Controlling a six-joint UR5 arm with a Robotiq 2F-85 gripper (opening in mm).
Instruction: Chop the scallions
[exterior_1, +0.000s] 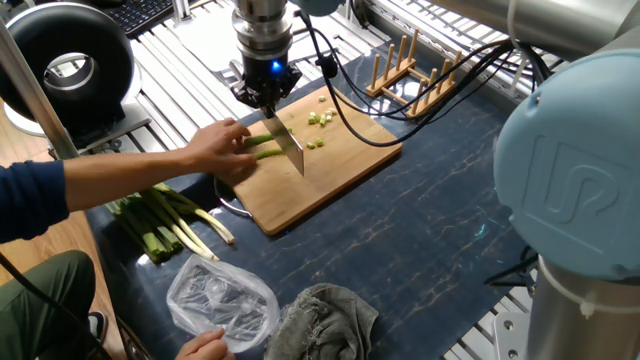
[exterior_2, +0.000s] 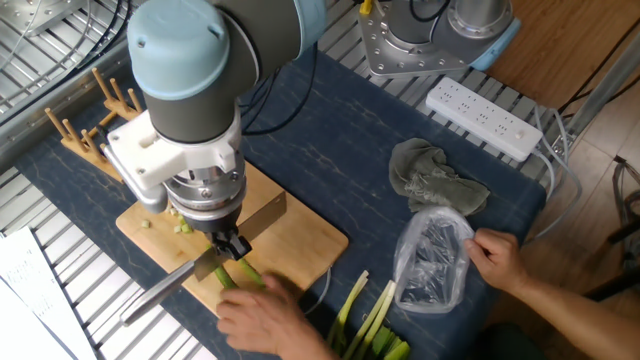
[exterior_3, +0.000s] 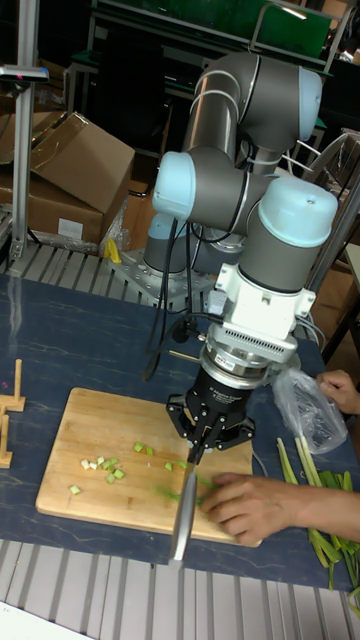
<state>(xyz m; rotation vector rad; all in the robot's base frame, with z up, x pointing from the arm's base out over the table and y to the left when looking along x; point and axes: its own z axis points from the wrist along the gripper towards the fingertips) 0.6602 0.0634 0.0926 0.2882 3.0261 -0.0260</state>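
Two short scallion stalks (exterior_1: 264, 141) lie on the wooden cutting board (exterior_1: 340, 165), and a person's hand (exterior_1: 223, 150) presses on their left ends. My gripper (exterior_1: 265, 97) is shut on a knife whose blade (exterior_1: 291, 152) stands edge-down just right of the stalks. Chopped green and pale bits (exterior_1: 318, 120) lie at the board's far side. In the other fixed view the gripper (exterior_2: 228, 243) holds the knife (exterior_2: 262, 217) over a stalk (exterior_2: 232, 277), with the hand (exterior_2: 262, 315) beside it. The tall fixed view shows the gripper (exterior_3: 205, 437), knife (exterior_3: 184, 510), hand (exterior_3: 255, 505) and bits (exterior_3: 103, 466).
A bundle of whole scallions (exterior_1: 165, 215) lies left of the board. A clear plastic bag (exterior_1: 220, 300), held by the person's other hand, and a grey cloth (exterior_1: 325, 315) sit near the front. A wooden rack (exterior_1: 410, 65) stands behind the board. A power strip (exterior_2: 485, 115) lies at the table's edge.
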